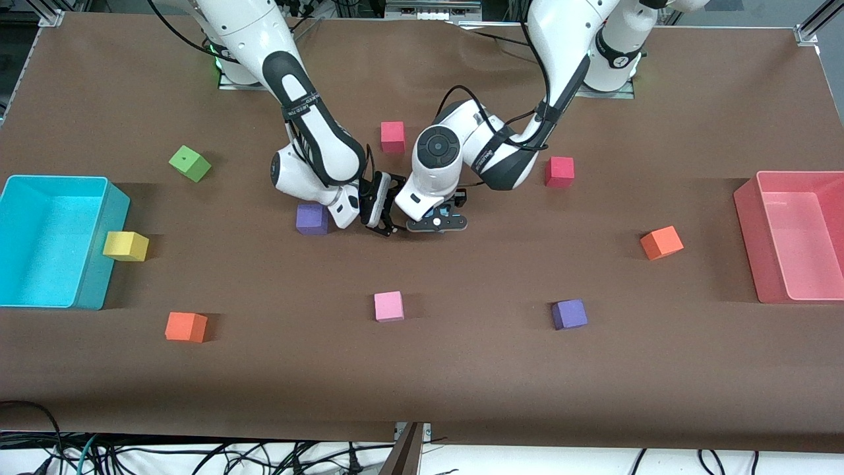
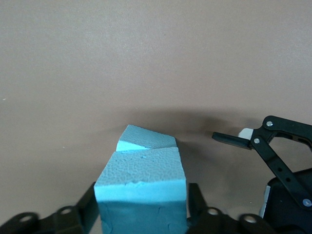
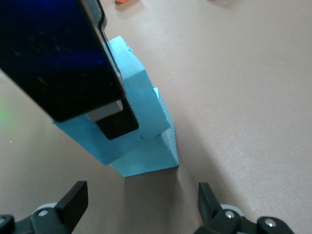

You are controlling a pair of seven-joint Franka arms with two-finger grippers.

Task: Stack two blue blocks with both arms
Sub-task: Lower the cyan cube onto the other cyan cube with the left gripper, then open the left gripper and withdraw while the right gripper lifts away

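Two sky-blue blocks sit one on the other at the table's middle, the upper one [image 2: 141, 185] turned askew on the lower one [image 2: 146, 139]. My left gripper [image 2: 141, 197] is opening around the upper block, with a finger on each side. In the front view only a sliver of blue [image 1: 443, 211] shows under the left gripper [image 1: 438, 221]. My right gripper [image 1: 397, 206] is open and empty beside the stack, toward the right arm's end. In the right wrist view its fingers [image 3: 73, 200] stand wide apart before the upper block [image 3: 136, 87] and the lower block [image 3: 151, 158].
A purple cube [image 1: 312, 218] lies close by the right gripper. A pink cube [image 1: 389, 306] and a second purple cube [image 1: 569, 314] lie nearer the camera. Red cubes [image 1: 392, 136] [image 1: 559, 171], an orange cube [image 1: 661, 242], a cyan bin [image 1: 99, 270] and a pink bin [image 1: 748, 224] stand around.
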